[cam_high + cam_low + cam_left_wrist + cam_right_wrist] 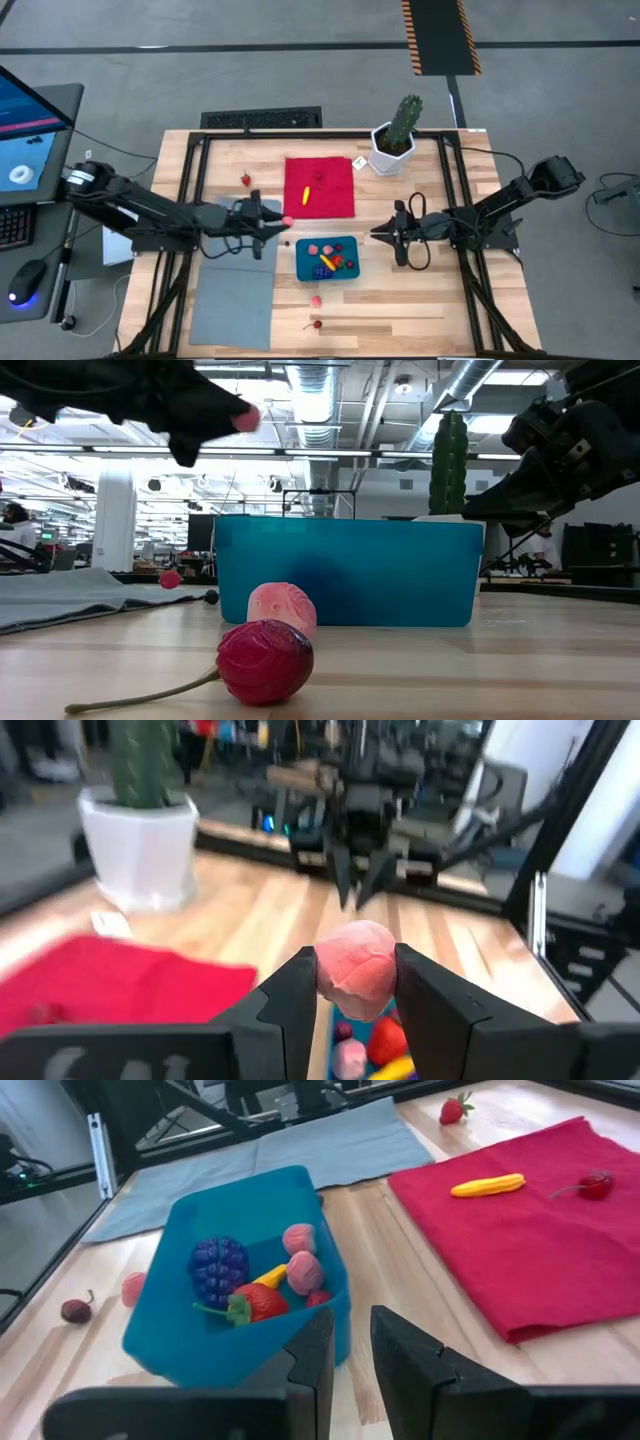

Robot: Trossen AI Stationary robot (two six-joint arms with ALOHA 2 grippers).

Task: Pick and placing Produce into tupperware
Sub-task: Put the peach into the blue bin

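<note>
The teal tupperware (pixel 327 258) stands on the table in front of the red cloth (pixel 320 187). It holds a strawberry (pixel 255 1302), a dark blue cluster (pixel 218 1266), pink pieces and a yellow piece. My left gripper (pixel 283 222) hovers level just left of the tupperware's far left corner, shut on a pink produce piece (pixel 355 968). To the right of the tupperware, my right gripper (pixel 352 1350) points at it with its fingers slightly open and nothing between them. A yellow piece (pixel 306 194) and a cherry (pixel 596 1184) lie on the cloth. My left gripper pinches the pink piece by its two opposite sides (pixel 325 975) between its two fingertips (pixel 300 982). The fingers lie level and come from the table's left. The piece is lifted clear of the table, above the tupperware's rim height (pixel 245 420).
A cactus in a white pot (pixel 397 140) stands at the far right. A grey mat (pixel 235 290) lies at the near left. Loose on the wood are a strawberry (pixel 245 180), a pink piece (pixel 316 299) and a cherry (pixel 317 323), the last two before the tupperware.
</note>
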